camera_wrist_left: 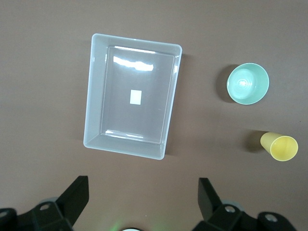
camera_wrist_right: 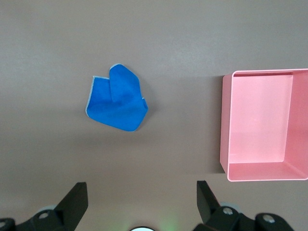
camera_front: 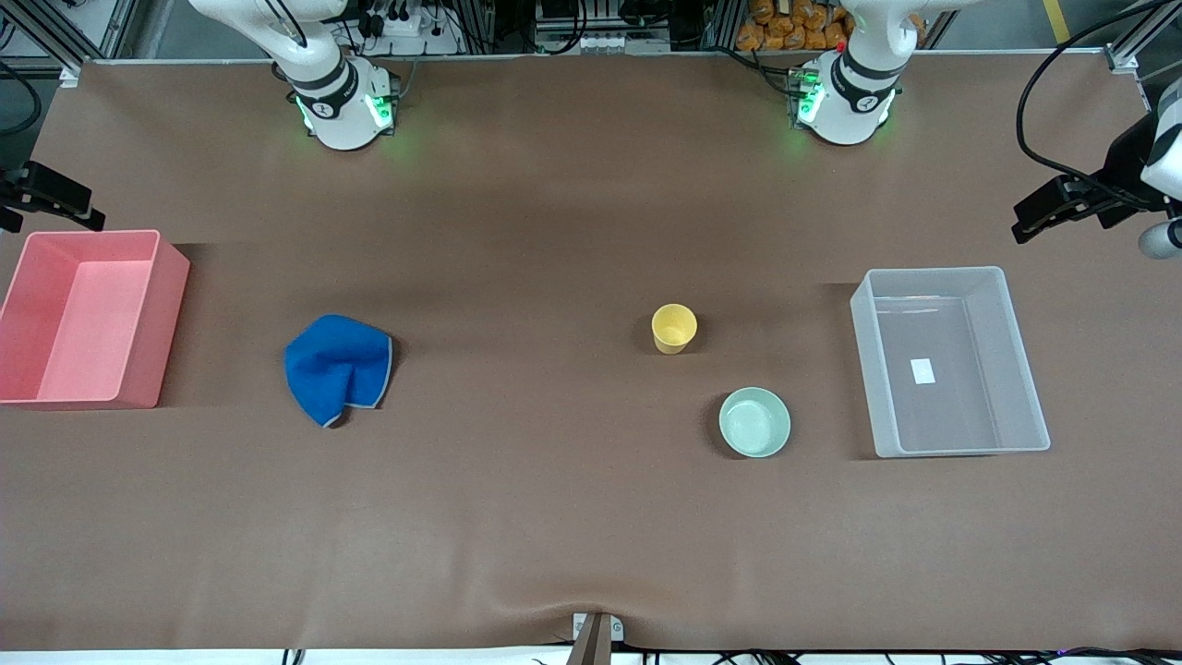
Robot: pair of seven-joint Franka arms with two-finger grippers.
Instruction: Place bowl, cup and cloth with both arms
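Observation:
The pale mint green bowl (camera_front: 754, 422) sits empty on the brown table toward the left arm's end; it also shows in the left wrist view (camera_wrist_left: 248, 83). The yellow cup (camera_front: 674, 328) stands upright a little farther from the front camera than the bowl (camera_wrist_left: 280, 147). The blue cloth (camera_front: 337, 368) lies crumpled toward the right arm's end (camera_wrist_right: 117, 98). My left gripper (camera_wrist_left: 143, 192) is open and empty, high over the table beside the clear bin. My right gripper (camera_wrist_right: 142, 192) is open and empty, high over the table farther from the front camera than the pink bin.
An empty clear plastic bin (camera_front: 933, 273) stands at the left arm's end, beside the bowl (camera_wrist_left: 91, 96). An empty pink bin (camera_front: 171, 323) (camera_wrist_right: 226, 125) stands at the right arm's end, beside the cloth. A brown mat covers the table.

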